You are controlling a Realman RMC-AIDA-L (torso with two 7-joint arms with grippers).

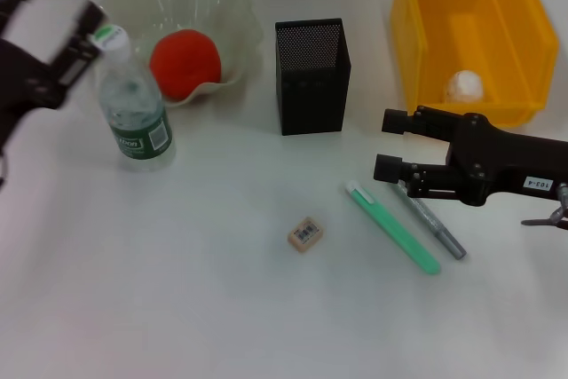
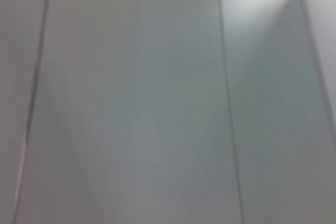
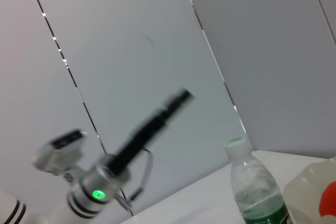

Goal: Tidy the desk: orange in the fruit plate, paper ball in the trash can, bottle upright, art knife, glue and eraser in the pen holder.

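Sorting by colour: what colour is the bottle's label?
Green with white print, on the bottle; clearest in the head view.

Bright, even light falls on my desk (image 1: pixel 177 290); shadows stay soft. My left gripper (image 1: pixel 53 19) smears with motion blur. Glare flares in my left wrist view.

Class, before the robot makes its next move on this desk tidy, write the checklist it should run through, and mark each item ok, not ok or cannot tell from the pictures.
1. Orange in the fruit plate: ok.
2. Paper ball in the trash can: ok.
3. Bottle upright: ok; it stands beside the plate.
4. Eraser in the pen holder: not ok; it lies on the desk in front of the holder.
5. Green art knife and grey glue pen in the holder: not ok; both lie on the desk.
6. Right gripper open, just above the knife and pen: ok. Left gripper raised near the bottle cap, fingers apart: ok.
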